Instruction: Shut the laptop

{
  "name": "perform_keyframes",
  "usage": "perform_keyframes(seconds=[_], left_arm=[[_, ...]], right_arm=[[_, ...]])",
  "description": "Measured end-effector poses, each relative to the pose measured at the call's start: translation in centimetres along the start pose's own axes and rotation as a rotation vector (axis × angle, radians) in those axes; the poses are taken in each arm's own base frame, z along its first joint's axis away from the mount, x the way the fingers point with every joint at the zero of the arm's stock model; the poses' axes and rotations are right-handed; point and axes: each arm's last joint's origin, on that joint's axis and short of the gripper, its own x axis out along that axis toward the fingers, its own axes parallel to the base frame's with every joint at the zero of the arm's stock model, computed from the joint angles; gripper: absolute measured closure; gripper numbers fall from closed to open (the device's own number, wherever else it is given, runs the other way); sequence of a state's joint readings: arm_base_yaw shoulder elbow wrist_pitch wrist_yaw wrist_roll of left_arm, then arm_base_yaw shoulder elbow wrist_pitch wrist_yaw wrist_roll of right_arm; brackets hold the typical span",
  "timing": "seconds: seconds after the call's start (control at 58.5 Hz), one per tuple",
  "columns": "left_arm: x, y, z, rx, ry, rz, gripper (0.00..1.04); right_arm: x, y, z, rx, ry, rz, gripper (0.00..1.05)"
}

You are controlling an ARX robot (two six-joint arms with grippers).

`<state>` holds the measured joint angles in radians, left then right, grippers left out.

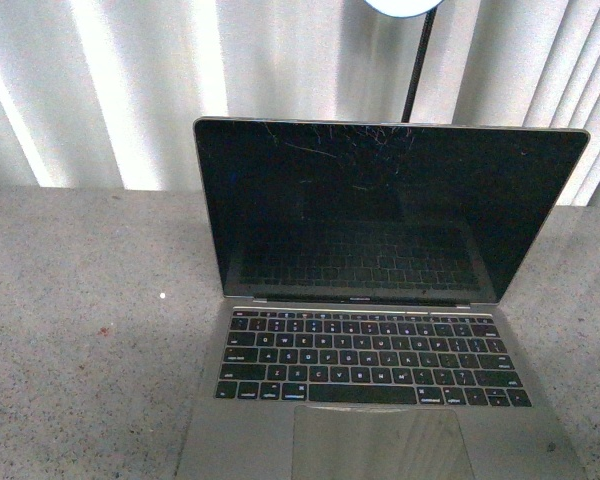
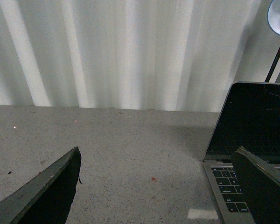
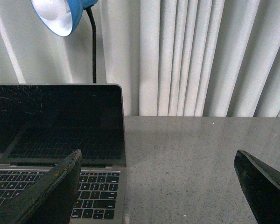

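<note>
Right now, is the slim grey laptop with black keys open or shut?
Open: the slim grey laptop has its screen upright, keyboard uncovered.

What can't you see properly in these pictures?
1. Laptop: in the front view the picture's bottom edge cuts off its front edge. The lid's back faces away in every view.
2. Lamp: its foot is hidden behind the laptop's screen. The front view cuts off the shade at the top.
3. Left hand and right hand: neither is in the front view. The wrist views show only part of each, spread open.

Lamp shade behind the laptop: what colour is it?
The lamp shade is blue outside and white inside; the right wrist view shows it best.
</note>
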<state>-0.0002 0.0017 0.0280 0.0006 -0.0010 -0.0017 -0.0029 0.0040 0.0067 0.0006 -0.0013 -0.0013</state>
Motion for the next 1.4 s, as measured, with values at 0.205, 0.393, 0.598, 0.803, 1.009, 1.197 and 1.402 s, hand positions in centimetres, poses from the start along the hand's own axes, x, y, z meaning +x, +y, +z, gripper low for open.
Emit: perform_keyframes(seconds=[0.205,0.393,0.598,0.803,1.009,1.197,1.402], left_arm=[[0.0,0.0,0.0,0.0,0.0,0.0,0.07],[0.0,0.0,0.0,0.0,0.0,0.0,0.07],[0.0,0.0,0.0,0.0,0.0,0.0,0.07],[0.0,0.0,0.0,0.0,0.0,0.0,0.07],[0.0,0.0,0.0,0.0,0.0,0.0,0.07],[0.0,0.0,0.0,0.0,0.0,0.0,0.07],[0.09,-0.04,-0.27,-0.021,0.101,0.059,0.07]], right_arm=[[0.0,0.0,-0.02,0.0,0.001,0.0,0.07],[0.0,0.0,0.0,0.0,0.0,0.0,0.07],[0.0,0.0,-0.02,0.0,0.001,0.0,0.07],[0.0,0.0,0.0,0.0,0.0,0.0,0.07],[0.0,0.0,-0.01,0.0,0.0,0.0,0.07],[0.0,0.0,-0.02,0.0,0.001,0.0,0.07],[0.35,0.05,-0.15,-0.096,0.049,-0.121,0.07]])
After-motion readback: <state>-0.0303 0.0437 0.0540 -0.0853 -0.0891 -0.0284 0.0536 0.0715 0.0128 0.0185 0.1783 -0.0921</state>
